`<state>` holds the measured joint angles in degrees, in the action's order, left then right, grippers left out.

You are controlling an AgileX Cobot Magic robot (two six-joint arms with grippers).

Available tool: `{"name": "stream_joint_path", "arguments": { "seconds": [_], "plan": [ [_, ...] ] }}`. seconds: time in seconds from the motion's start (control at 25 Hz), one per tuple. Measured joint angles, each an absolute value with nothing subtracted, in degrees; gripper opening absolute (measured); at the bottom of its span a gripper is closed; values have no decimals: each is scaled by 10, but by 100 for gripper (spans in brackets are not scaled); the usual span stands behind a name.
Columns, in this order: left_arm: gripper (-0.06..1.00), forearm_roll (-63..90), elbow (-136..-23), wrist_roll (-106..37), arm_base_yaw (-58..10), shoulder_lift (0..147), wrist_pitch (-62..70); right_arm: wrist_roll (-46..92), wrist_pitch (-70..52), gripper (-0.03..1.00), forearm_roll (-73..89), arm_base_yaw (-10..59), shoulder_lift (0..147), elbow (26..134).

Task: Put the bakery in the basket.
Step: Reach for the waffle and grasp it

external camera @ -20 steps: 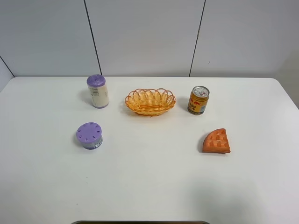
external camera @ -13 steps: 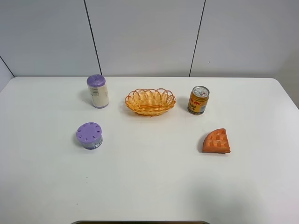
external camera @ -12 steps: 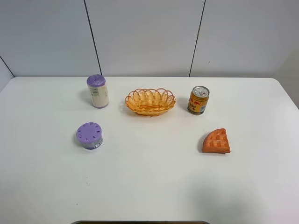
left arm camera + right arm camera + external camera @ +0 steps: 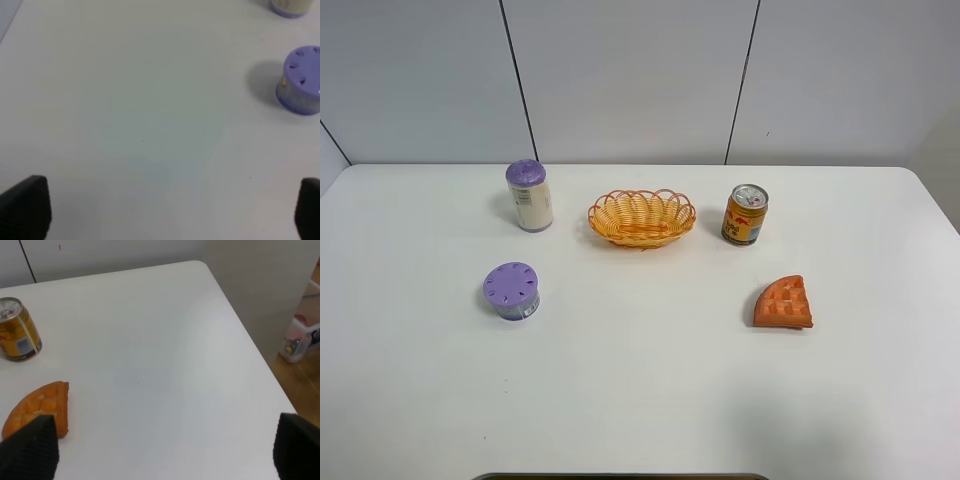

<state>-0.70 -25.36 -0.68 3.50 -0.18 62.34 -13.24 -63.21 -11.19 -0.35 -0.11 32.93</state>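
Nothing moved, bakery [image 4: 783, 302] clear of table [image 4: 640, 400] edge

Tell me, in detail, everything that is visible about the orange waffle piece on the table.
The waffle wedge is an orange-brown quarter circle with a grid of square dents on top and a thick edge. It lies flat on the white table, nearer the high camera than the drink can and apart from it. Only the table touches it; it is outside the basket.
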Motion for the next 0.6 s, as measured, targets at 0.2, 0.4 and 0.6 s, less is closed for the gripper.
{"name": "stream_joint_path", "arguments": {
  "seconds": [0.2,0.4,0.6],
  "plan": [
    [99,-7,-254,-7,35,-2,623,-130,-637,84,-111,-4,70,348],
    [99,-7,-254,-7,35,-2,623,-106,-637,84,-108,-4,201,399],
    [99,-7,-254,-7,35,-2,623,-99,-637,84,-81,18,319,461]
  ]
}}
